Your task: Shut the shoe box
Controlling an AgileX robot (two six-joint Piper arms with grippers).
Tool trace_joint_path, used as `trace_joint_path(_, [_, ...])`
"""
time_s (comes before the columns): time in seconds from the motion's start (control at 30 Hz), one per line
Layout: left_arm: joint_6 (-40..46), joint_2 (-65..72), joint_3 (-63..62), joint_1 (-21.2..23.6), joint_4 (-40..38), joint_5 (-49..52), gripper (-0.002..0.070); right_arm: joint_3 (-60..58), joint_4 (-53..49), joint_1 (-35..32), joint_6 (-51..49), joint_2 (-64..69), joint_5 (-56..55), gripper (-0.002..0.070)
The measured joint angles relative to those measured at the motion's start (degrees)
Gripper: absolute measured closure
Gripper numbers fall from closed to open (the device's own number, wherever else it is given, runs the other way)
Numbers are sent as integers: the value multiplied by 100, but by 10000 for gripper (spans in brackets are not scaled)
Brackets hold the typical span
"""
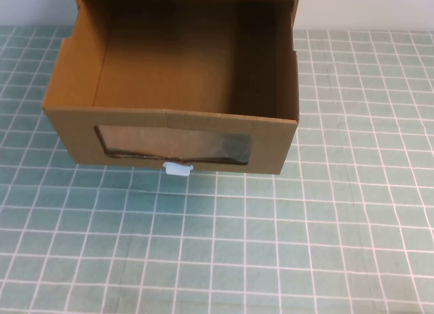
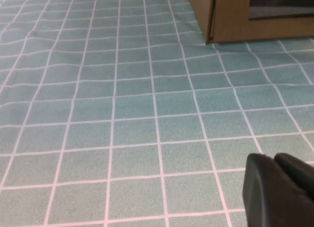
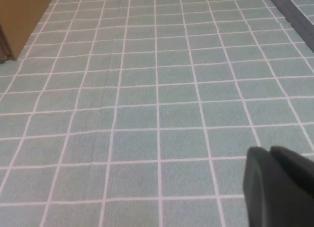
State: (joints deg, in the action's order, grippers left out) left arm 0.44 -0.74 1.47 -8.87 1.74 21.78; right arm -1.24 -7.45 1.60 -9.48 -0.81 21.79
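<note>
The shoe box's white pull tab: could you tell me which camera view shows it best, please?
The high view: the white pull tab sits below the window of the pulled-out shoe box. Both wrist views show only a box corner, no tab. Left gripper and right gripper hang over the mat, away from the box.
</note>
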Motion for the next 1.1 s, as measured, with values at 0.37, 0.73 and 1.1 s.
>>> trace_joint_path(0.37, [0, 0, 0, 0, 0, 0, 680, 0, 0, 0, 0, 0, 0, 690])
trace_joint_path(0.73, [0, 0, 0, 0, -10, 0, 680, 0, 0, 0, 0, 0, 0, 690])
trace_joint_path(1.1, [-44, 0, 0, 0, -10, -10, 680, -10, 0, 0, 0, 0, -141, 690])
